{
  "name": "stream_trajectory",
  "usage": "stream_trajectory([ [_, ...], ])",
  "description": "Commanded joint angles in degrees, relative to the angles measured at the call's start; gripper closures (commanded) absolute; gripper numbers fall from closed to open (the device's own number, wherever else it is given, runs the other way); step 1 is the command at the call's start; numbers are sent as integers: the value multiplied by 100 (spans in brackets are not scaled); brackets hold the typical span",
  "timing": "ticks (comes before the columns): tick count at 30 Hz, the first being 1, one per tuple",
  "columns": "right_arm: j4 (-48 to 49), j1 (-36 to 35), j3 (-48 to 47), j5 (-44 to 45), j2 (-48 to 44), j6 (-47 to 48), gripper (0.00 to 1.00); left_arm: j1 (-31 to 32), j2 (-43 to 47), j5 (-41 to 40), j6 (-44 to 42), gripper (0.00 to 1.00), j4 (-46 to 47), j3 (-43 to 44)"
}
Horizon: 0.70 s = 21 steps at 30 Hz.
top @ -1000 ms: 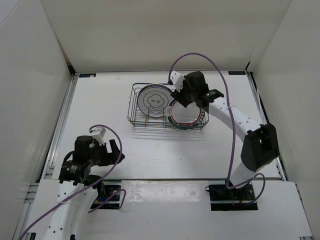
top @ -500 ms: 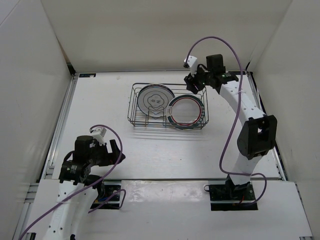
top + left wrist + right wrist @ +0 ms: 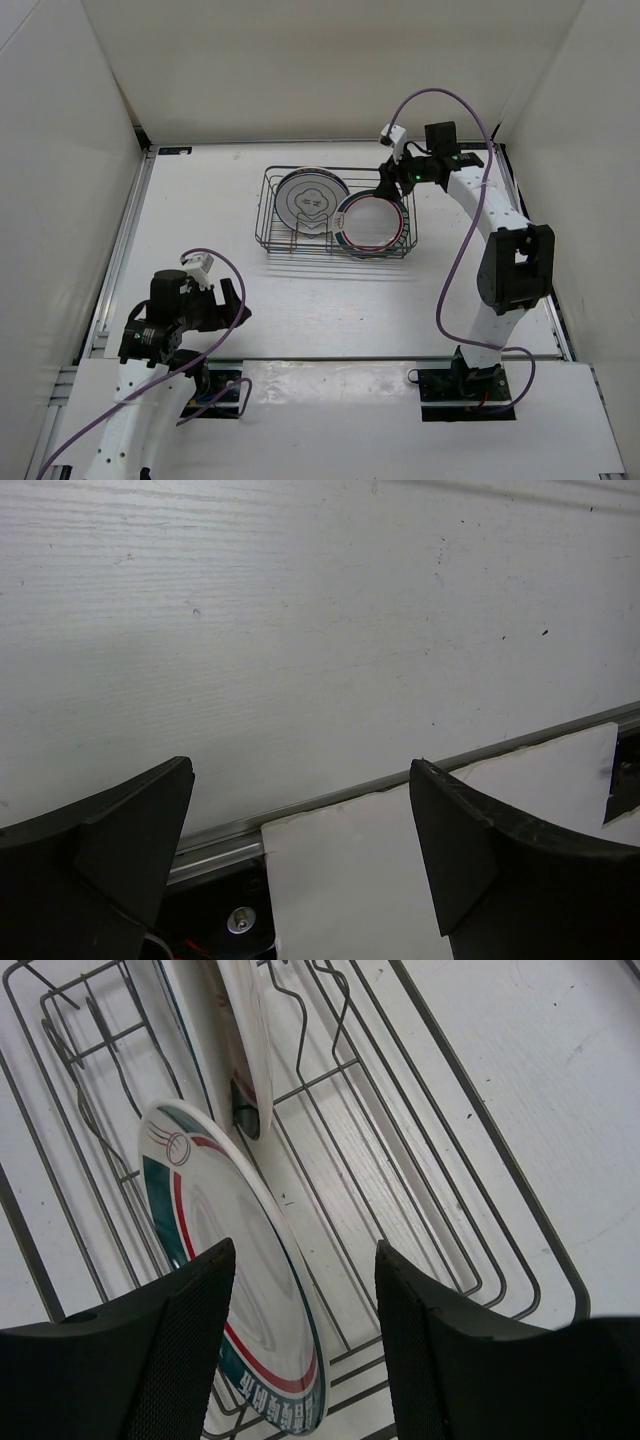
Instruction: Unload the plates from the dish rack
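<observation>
Fingers of the right gripper [image 3: 305,1255] stand apart with nothing clamped. The upper rim of the teal-banded plate [image 3: 240,1250] runs just below the gap between them, closer to the left finger, and the plate leans in the wire dish rack [image 3: 283,246]. From above, the silvery-grey plate [image 3: 308,200] stands in the same rack, on the far side of the teal one from these fingers. Left gripper [image 3: 300,770] fingers are likewise spread and hold nothing, with bare table [image 3: 300,600] beyond their tips and a metal rail [image 3: 330,798] crossing under the gap.
</observation>
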State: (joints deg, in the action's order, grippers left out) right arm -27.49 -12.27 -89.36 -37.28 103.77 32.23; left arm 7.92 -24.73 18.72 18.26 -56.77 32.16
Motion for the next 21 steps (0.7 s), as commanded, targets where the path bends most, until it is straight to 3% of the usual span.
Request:
stream_trajectory([
  [1,296,85,33,-447,29,-164,39,-45,-40,105,-51,0,105,-43],
  [15,446,164,-90,-280,504,-349,45,-37,3,79,-51,0,114,-43],
  [21,420,173,-195,-377,618,-472,63,-54,21,105,-60,0,105,-52],
])
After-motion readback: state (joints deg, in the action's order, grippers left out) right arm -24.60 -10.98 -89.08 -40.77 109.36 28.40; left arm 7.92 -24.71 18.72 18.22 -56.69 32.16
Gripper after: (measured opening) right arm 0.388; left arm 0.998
